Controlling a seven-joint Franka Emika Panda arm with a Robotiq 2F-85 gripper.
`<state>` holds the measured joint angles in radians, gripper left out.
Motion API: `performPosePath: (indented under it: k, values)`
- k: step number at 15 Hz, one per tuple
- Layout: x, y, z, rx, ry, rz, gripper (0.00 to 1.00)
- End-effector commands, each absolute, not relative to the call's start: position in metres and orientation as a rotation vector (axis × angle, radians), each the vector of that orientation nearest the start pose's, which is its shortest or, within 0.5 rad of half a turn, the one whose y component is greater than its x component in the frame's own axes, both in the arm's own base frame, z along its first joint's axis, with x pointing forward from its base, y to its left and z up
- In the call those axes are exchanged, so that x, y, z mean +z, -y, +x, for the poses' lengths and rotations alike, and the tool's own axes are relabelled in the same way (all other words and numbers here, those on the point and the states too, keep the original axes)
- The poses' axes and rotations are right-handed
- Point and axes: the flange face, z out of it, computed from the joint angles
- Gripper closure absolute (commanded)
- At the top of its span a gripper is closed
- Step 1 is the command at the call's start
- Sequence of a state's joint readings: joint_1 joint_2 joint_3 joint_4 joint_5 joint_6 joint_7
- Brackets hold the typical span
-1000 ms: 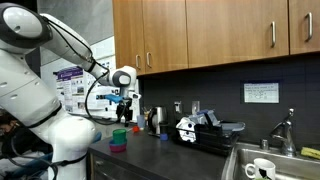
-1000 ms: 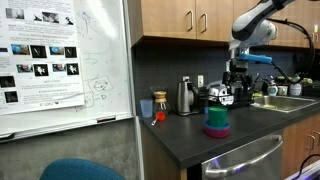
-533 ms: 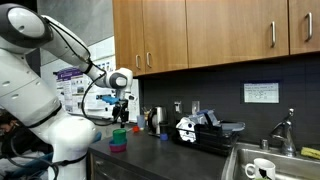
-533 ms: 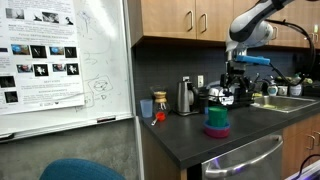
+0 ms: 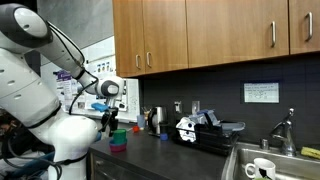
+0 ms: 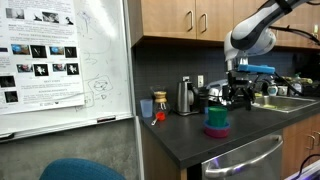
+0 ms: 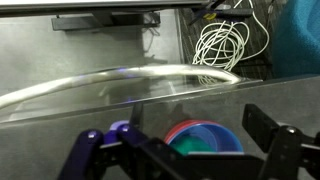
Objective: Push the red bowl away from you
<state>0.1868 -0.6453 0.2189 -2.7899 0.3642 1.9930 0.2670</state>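
The red bowl sits in a small stack near the counter's front edge, with the small green cup on top and a purple dish inside it. The stack also shows in an exterior view, with the red bowl at its bottom. In the wrist view the red bowl's rim curves round a blue-purple dish and the green cup. My gripper is open and empty. It hangs beside the stack, apart from it.
A steel kettle and a blue cup stand at the back of the dark counter. A black appliance and a sink with a white mug lie further along. A whiteboard stands at the counter's end. White cables lie on the floor.
My arm has swung toward the counter's front edge and lowered a little. The gripper has moved down beside the stack. The bowls have not moved.
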Motion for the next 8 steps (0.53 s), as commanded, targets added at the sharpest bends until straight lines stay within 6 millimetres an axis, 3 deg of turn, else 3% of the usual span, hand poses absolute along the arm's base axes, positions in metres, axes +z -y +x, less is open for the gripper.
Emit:
performPosePath:
  k: [1,8]
  values:
    - [0.37,-0.158,0.281,0.29,-0.117,-3.006,0.0]
    - [0.345,-0.18,0.284,0.264,-0.007,-3.038,0.0]
